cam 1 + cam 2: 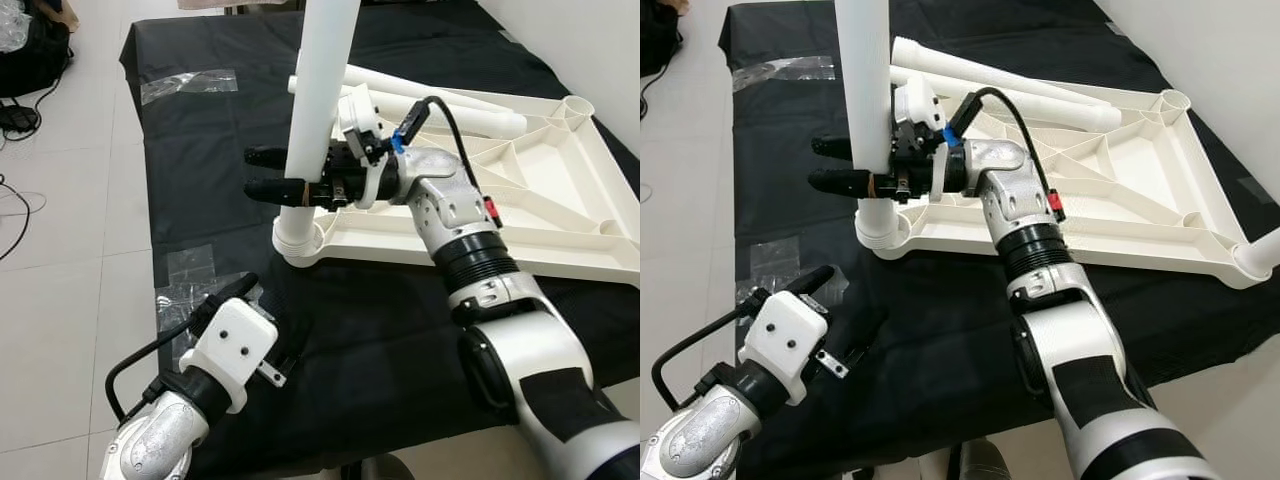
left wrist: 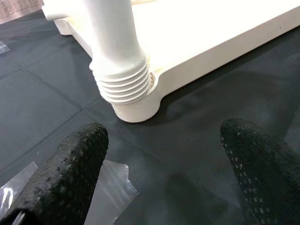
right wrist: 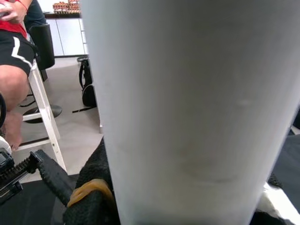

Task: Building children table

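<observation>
- A black cloth (image 1: 400, 330) covers the tabletop; pale tiled floor (image 1: 70, 260) lies on the robot's left, with a black bag (image 1: 30, 50) and cables there.
- Clear tape strips (image 1: 190, 84) lie on the cloth.
- The white table top (image 1: 560, 190) lies upside down, loose legs (image 1: 440, 105) resting on it.
- The right tool (image 1: 290, 175) clamps the upright leg (image 1: 325, 90) standing in the near corner socket (image 1: 300, 243).
- The left tool (image 2: 164, 154) hangs wide apart, near that socket.
- A seated person (image 3: 14, 56) shows in the right wrist view.

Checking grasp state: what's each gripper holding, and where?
Right gripper clamps the upright table leg low down, just above its threaded end. Left gripper is open, holding nothing.
</observation>
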Available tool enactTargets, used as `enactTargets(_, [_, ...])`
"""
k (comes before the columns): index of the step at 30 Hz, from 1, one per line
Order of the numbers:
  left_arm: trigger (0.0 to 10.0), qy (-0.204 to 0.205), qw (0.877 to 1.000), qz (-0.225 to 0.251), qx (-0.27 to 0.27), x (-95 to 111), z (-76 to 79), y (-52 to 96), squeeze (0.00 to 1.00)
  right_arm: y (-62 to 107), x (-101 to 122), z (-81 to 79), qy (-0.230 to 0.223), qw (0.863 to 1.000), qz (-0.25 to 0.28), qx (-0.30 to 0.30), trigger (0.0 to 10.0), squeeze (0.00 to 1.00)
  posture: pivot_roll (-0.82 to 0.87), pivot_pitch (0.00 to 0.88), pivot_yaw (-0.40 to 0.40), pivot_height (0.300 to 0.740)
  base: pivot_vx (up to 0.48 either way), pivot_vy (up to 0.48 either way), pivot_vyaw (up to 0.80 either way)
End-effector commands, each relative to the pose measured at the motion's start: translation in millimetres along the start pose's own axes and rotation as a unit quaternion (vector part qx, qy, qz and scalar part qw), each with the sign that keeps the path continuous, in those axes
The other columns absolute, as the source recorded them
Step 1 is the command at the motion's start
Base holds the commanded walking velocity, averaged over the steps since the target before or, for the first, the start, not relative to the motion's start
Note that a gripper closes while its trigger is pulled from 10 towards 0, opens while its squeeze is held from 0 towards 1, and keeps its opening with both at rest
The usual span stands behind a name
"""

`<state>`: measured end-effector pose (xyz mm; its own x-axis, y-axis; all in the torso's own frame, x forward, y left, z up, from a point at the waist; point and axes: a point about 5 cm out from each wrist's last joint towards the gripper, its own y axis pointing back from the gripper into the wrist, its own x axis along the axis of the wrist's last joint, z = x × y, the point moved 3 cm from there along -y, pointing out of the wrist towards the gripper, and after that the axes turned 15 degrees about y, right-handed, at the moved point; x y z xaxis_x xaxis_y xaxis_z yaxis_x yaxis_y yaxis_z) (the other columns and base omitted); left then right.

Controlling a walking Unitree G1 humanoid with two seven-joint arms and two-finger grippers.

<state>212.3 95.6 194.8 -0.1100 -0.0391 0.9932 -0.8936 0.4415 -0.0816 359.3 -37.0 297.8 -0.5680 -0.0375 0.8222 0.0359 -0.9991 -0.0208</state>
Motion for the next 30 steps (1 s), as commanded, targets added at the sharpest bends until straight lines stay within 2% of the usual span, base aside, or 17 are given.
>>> enactTargets(1, [10.0,0.000,1.000,-0.004,-0.007,-2,3.0,2.1,0.00,4.1,-5,-3.5,-0.018,1.000,-0.013,0.015,10.0,0.00,0.15,0.257,-0.093,0.740,0.000,0.000,0.00])
enactTargets(9, [10.0,0.000,1.000,-0.005,-0.007,-3,3.2,1.9,0.00,8.1,4,-0.8,-0.018,1.000,0.000,0.024,10.0,0.00,0.15,0.257,-0.093,0.740,0.000,0.000,0.00])
enactTargets(21, [10.0,0.010,1.000,0.001,-0.010,0,6.3,0.1,0.00,5.5,5,8.7,0.006,1.000,-0.018,0.008,10.0,0.00,0.15,0.258,-0.089,0.740,0.000,0.000,0.00])
enactTargets(30, [10.0,0.012,1.000,0.006,-0.006,2,4.5,-2.0,0.00,8.3,1,5.3,-0.002,1.000,-0.023,0.011,10.0,0.00,0.14,0.257,-0.090,0.740,0.000,0.000,0.00])
